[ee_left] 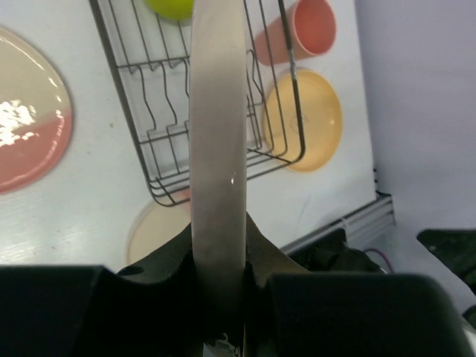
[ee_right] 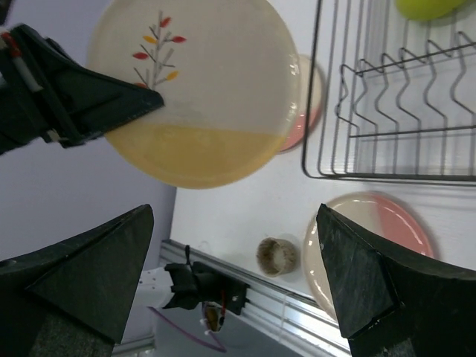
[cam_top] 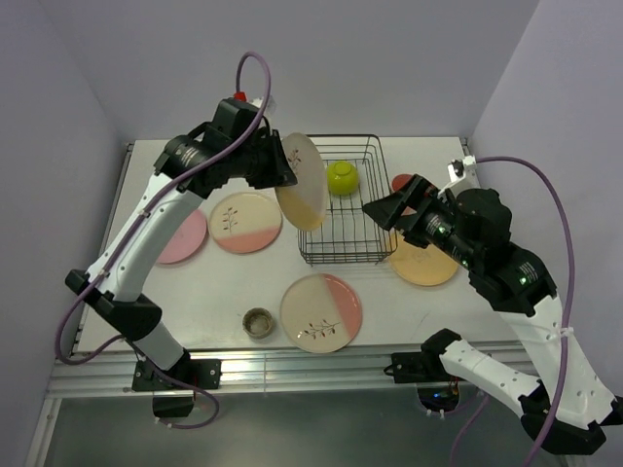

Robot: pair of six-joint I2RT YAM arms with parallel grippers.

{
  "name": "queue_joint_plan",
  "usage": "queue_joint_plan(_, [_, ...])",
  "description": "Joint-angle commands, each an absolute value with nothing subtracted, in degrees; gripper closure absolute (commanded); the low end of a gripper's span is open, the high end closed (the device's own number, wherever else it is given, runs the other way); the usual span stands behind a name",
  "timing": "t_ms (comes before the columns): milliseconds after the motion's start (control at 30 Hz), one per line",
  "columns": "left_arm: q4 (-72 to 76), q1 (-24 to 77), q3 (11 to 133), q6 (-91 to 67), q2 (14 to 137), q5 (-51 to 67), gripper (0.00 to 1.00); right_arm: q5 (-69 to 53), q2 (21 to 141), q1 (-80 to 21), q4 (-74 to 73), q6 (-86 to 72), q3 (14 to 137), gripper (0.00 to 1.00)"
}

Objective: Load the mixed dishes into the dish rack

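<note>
Pinches the rim of the cream-and-yellow plate (cam_top: 304, 182) in the left gripper (cam_top: 280, 167), standing it on edge at the left wall of the dish rack (cam_top: 336, 261), probably so as to slot in upright. Holds the right gripper (cam_top: 380, 209) spread wide and empty beside the rack's right wall, out of the path.

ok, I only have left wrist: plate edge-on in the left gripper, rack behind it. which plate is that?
Observer: The cream-and-yellow plate with the leaf sprig. Right wrist sees its face.
Operator: where's the right gripper?
Observer: The right gripper is open and empty, at the right side of the rack, pointing towards that plate.
Operator: anything on the table I can't see?
Observer: A grey cup near the front edge, beside a cream-and-pink plate.
</note>
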State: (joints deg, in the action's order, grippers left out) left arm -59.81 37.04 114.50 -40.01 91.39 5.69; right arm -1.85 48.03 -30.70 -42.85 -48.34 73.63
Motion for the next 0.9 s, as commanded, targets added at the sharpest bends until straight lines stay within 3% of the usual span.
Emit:
queue_joint_plan(0, [-63.0,40.0,126.4,-37.1,94.7,-5.9,1.00,3.4,46.6,-30.4,-48.1,-45.4,76.2,0.02])
queue_joint_plan(333, [-70.1,47.6,129.0,-39.3,102.7,-20.6,1.00,8.0,43.4,-30.3,-53.8,-44.8,77.6,0.03])
queue_joint_plan(867, [-70.3,49.8,127.7,-39.3,107.5,-27.2,1.00,12.5,39.7,-30.4,-57.7,-45.4,77.3,0.03])
